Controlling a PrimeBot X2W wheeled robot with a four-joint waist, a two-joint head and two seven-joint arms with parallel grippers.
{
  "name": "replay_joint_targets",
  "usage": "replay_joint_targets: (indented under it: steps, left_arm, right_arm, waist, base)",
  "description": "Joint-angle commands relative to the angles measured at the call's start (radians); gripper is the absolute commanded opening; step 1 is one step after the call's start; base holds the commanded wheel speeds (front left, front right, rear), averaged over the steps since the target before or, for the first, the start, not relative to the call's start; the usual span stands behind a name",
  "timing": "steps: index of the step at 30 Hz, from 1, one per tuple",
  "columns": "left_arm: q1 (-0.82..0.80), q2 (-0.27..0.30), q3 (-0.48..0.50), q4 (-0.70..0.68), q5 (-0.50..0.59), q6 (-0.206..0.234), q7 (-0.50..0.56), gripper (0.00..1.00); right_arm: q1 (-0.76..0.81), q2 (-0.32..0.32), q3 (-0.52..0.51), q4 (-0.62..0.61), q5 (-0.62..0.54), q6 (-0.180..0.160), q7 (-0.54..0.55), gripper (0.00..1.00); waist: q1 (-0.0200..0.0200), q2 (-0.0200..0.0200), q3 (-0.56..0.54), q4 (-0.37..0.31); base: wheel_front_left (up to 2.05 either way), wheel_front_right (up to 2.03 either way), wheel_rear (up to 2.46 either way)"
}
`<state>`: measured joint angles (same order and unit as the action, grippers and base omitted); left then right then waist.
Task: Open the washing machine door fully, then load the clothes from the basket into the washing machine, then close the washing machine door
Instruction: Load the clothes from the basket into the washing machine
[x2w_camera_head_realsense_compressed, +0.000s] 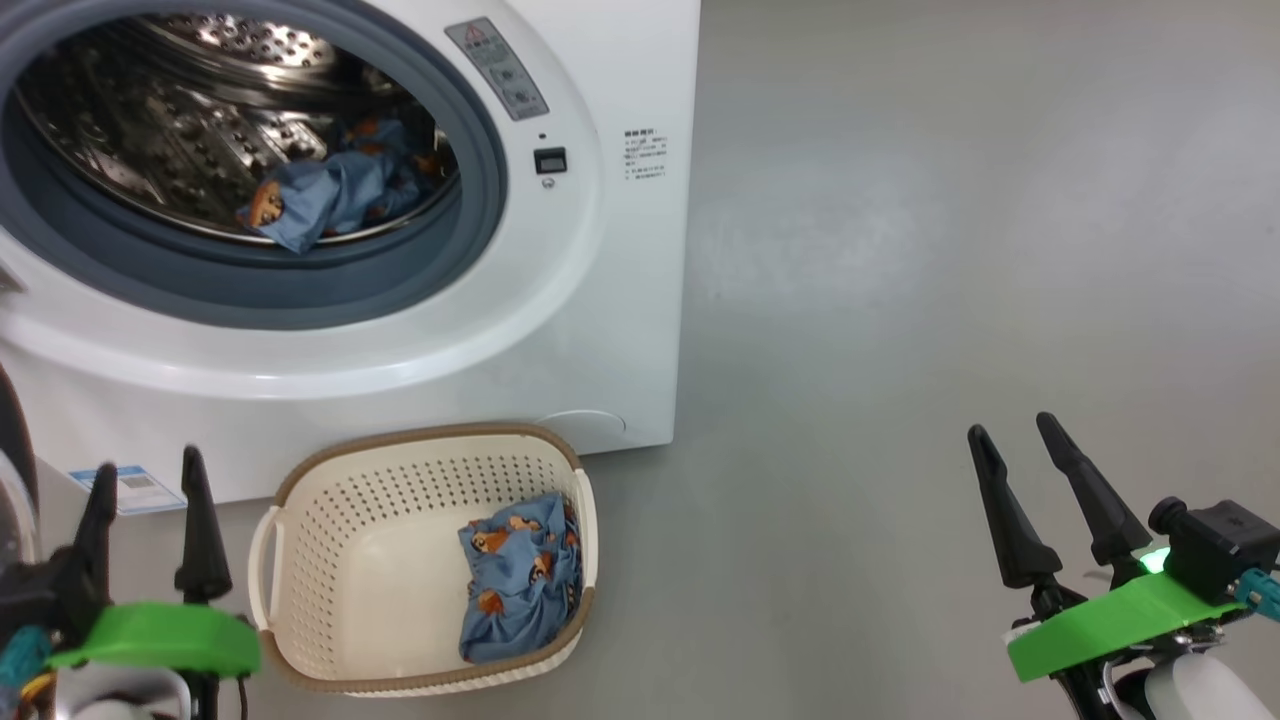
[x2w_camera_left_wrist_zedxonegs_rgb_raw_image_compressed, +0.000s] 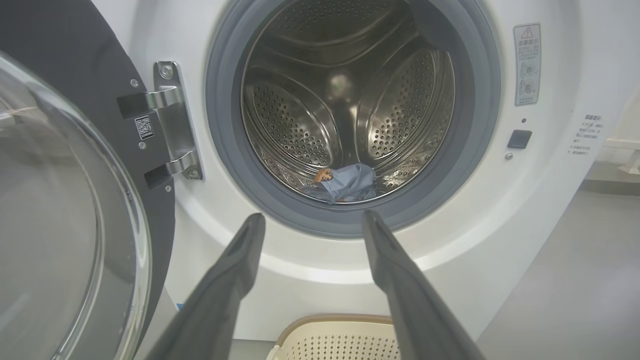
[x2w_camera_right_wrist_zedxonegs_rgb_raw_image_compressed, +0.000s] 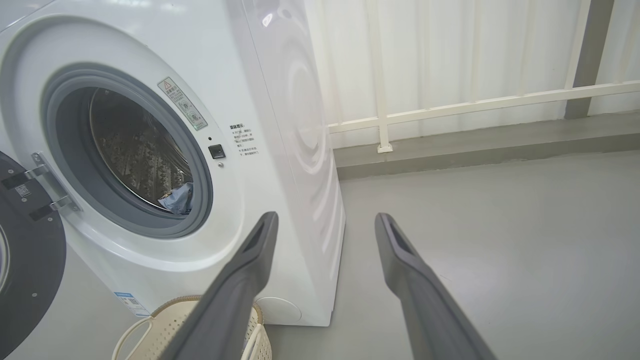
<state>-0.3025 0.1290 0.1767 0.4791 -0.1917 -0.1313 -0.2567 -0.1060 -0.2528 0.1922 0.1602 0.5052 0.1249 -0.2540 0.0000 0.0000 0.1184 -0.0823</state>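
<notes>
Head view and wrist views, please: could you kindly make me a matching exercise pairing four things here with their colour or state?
Things:
1. washing machine door
2. basket
3. right gripper
4. drum

Descriptions:
a. cream with a brown rim
b. open, holding nothing
c. swung wide open
d. perforated steel

Pairs: 1-c, 2-a, 3-b, 4-d

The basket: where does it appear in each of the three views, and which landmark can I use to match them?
Head view: basket at lower centre-left, on the floor before the washing machine.
Left wrist view: basket at the middle of the bottom edge, cut off.
Right wrist view: basket at the bottom left, cut off.
Shared landmark: small black square on the washing machine's white front.
</notes>
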Motion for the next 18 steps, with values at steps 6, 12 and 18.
replay_joint_targets:
  steps: [6, 12, 18]
  left_arm:
    - [0.090, 0.005, 0.044, -0.081, 0.009, 0.001, -0.005, 1.00]
    - [0.168, -0.008, 0.046, -0.129, 0.011, 0.001, -0.005, 1.00]
    - [0.225, -0.032, 0.065, -0.189, 0.021, 0.001, -0.005, 1.00]
  right_arm:
    - [0.032, -0.026, 0.010, -0.026, 0.013, 0.006, -0.008, 1.00]
    - [0.064, -0.031, 0.001, -0.030, 0.013, 0.006, -0.008, 1.00]
    - [0.077, -0.032, -0.007, -0.035, 0.013, 0.006, -0.008, 1.00]
  waist:
    - [0.0000, 0.0000, -0.050, 0.020]
    - [0.0000, 0.0000, -0.072, 0.032]
    - [0.0000, 0.0000, -0.072, 0.038]
  base:
    - [0.00, 0.00, 0.00]
    - [0.00, 0.00, 0.00]
    - [0.00, 0.00, 0.00]
